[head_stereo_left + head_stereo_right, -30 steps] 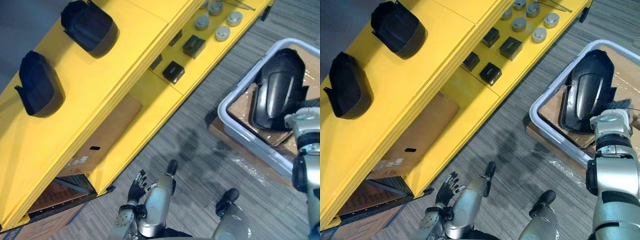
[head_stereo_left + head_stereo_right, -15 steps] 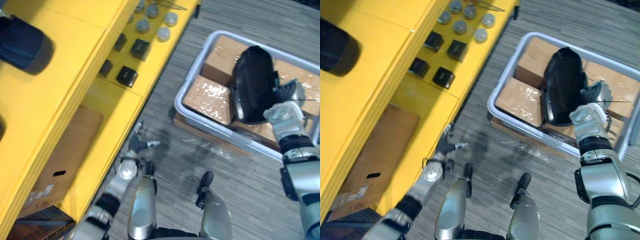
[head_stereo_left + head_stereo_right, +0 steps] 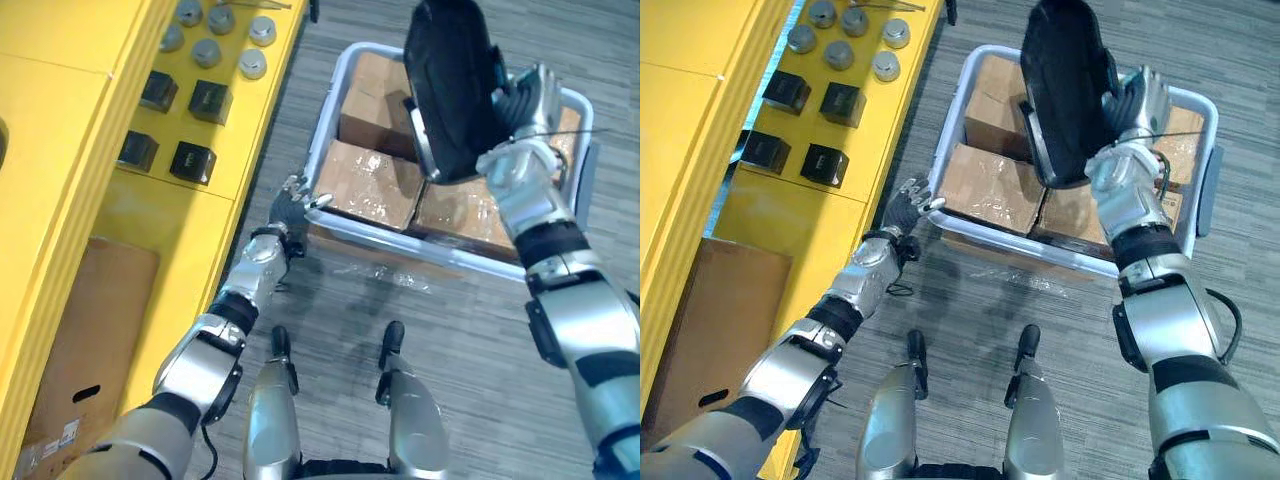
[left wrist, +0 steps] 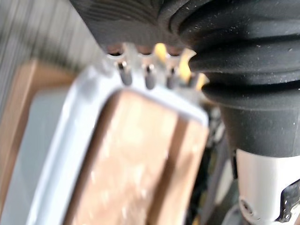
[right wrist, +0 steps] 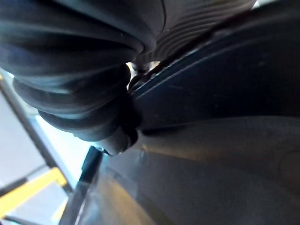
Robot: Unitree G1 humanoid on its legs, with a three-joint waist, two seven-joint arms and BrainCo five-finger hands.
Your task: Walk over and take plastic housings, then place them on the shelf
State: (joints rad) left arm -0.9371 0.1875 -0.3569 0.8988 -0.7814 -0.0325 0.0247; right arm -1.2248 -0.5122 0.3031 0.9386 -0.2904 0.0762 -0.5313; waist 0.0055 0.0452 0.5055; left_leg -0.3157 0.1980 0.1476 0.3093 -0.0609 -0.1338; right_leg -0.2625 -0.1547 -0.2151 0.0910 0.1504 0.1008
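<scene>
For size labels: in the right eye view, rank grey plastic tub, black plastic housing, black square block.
1. grey plastic tub
2. black plastic housing, nearer the camera, which inflates it
3. black square block

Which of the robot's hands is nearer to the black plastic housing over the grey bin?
Right. The right hand grips the black plastic housing by its edge, above the grey bin. The left hand is open by the bin's near corner, apart from the housing.

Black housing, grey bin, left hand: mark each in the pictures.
black housing [image 3: 450,85], left eye view, middle of shell
grey bin [image 3: 990,240], right eye view, near rim
left hand [image 3: 286,207], left eye view, its back
</scene>
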